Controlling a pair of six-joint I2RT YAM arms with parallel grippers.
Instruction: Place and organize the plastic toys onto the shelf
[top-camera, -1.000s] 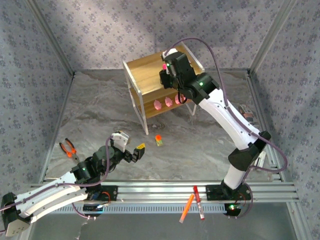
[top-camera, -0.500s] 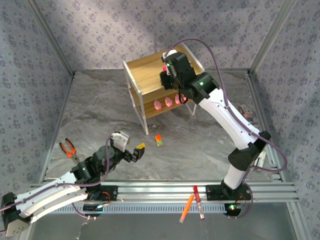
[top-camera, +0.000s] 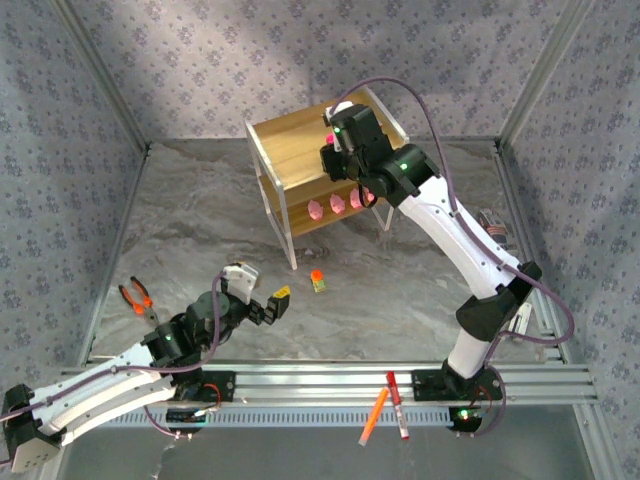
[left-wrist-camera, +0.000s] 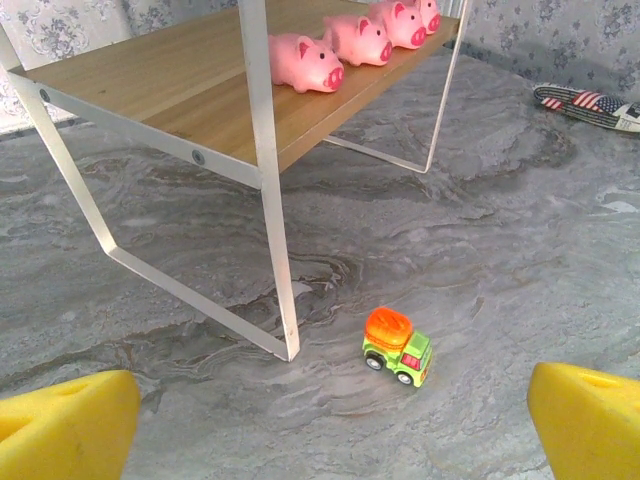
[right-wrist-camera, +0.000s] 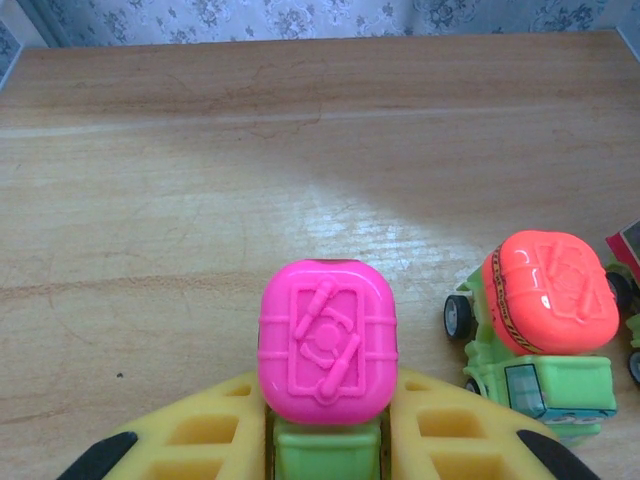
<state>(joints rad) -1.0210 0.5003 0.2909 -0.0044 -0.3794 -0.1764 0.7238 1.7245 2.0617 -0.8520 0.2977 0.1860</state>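
Note:
The shelf (top-camera: 296, 140) stands at the back of the table. A row of pink pigs (left-wrist-camera: 305, 62) lies on its lower board (left-wrist-camera: 190, 95). My right gripper (right-wrist-camera: 327, 440) hovers over the top board (right-wrist-camera: 200, 150), shut on a green truck with a pink top (right-wrist-camera: 327, 340). To its right, an orange-topped truck (right-wrist-camera: 540, 310) stands on that board, and part of another truck (right-wrist-camera: 628, 255) shows at the edge. A further orange-topped truck (left-wrist-camera: 397, 345) sits on the table by the shelf's front leg (left-wrist-camera: 272, 230). My left gripper (left-wrist-camera: 330, 440) is open and short of this truck.
Orange-handled pliers (top-camera: 138, 297) lie at the left of the table. Two marker pens (top-camera: 385, 408) rest on the near rail. A flag-patterned object (left-wrist-camera: 590, 103) lies at the right. Patterned walls close in the table on three sides.

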